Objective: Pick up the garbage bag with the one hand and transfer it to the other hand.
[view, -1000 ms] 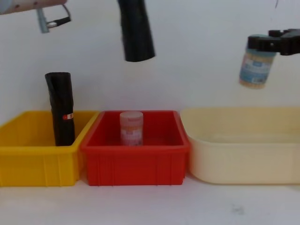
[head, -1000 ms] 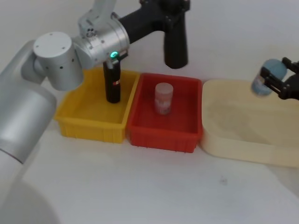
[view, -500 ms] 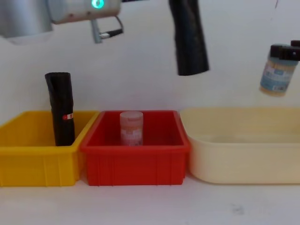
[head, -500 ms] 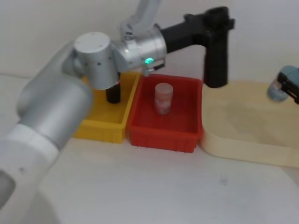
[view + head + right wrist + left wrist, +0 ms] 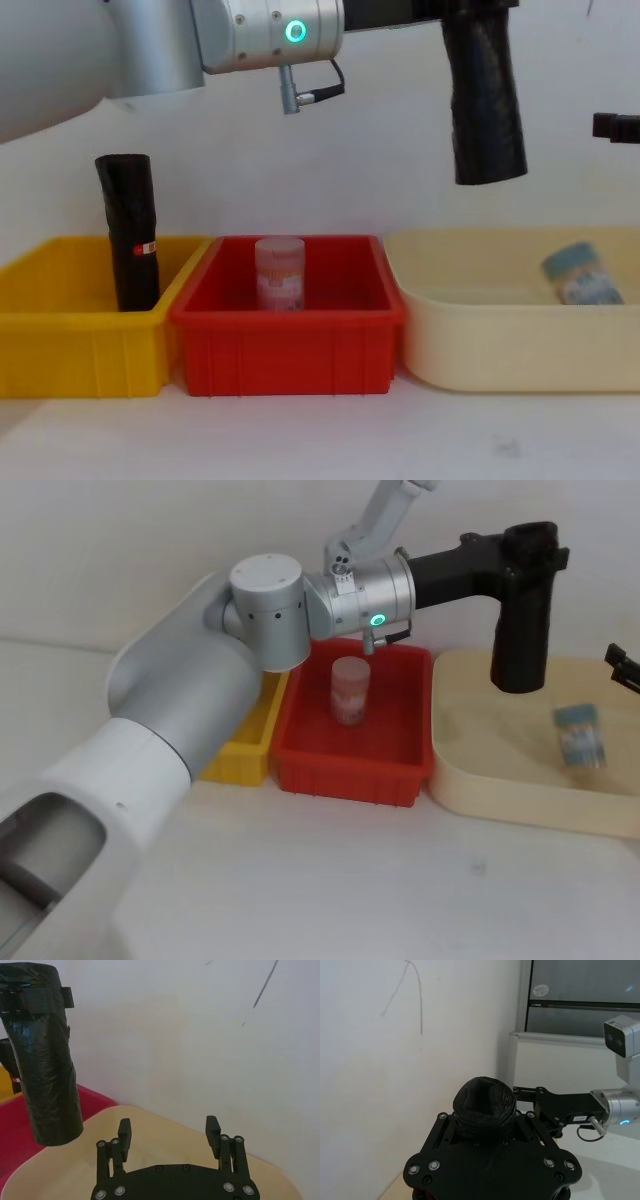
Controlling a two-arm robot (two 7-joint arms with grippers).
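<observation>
Currently, the right gripper (image 5: 167, 1132) hangs over the cream tray (image 5: 500, 790), fingers spread and empty. Farther out, the garbage bag (image 5: 520, 630) hangs upright above the tray's left end. The left gripper (image 5: 528, 542) pinches its top, and the bag lies to the right gripper's left.

Open air under garbage bag (image 5: 485, 100)

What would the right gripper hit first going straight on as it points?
Probably nothing near: the right gripper points over the beige tray toward the wall; the garbage bag hangs aside.
</observation>
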